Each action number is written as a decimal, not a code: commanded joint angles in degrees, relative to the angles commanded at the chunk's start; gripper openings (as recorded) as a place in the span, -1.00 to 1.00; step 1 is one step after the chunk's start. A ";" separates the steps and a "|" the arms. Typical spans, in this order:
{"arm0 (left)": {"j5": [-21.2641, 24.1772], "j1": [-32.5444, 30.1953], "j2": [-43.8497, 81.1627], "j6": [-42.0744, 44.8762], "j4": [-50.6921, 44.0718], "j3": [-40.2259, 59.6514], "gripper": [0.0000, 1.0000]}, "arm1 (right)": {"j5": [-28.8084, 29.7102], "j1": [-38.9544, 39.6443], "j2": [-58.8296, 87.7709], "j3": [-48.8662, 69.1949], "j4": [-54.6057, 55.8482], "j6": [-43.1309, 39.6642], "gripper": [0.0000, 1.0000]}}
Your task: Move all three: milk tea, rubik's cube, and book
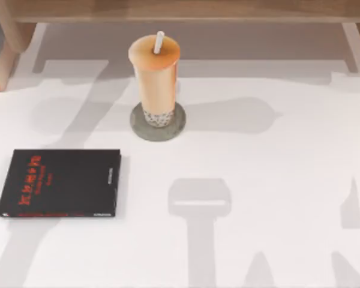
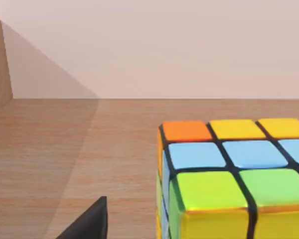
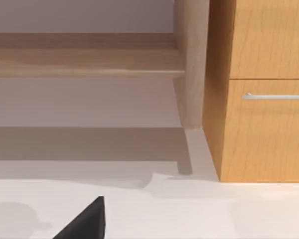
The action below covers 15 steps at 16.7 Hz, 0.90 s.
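**White table, cube already on the wooden shelf**

White table (image 1: pixel 270 180) carries the biggest things. A black book (image 1: pixel 60 183) with red lettering lies flat at the left side. The milk tea (image 1: pixel 155 78) stands upright on a round grey coaster (image 1: pixel 175 127), near the back edge in the middle. The cup holds orange-tan tea, with dark pearls at its clear base and a white straw on top.

The rubik's cube (image 2: pixel 229 174) rests on a wooden shelf (image 2: pixel 65 149), close to the left wrist camera. One dark fingertip (image 2: pixel 87 221) is beside it, apart. For both grippers I cannot tell if they are released or clenched.

The tall cup is a risk, I think: a high or crooked grip can tip it off the coaster.
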 joint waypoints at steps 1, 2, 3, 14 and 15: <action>-0.26 -0.16 -0.97 0.06 0.42 -1.39 1.00 | 0.00 0.00 0.00 0.00 0.00 0.00 1.00; -0.41 -0.27 -1.61 0.09 0.68 -2.22 1.00 | 0.00 0.00 0.00 0.00 0.00 0.00 1.00; -0.45 -0.30 -1.79 0.10 0.75 -2.45 1.00 | 0.00 0.00 0.00 0.00 0.00 0.00 1.00; 5.00 15.22 -4.65 3.73 17.47 0.20 1.00 | 0.00 0.00 0.00 0.00 0.00 0.00 1.00; 7.37 19.26 -4.71 4.07 21.35 -0.42 1.00 | 0.00 0.00 0.00 0.00 0.00 0.00 1.00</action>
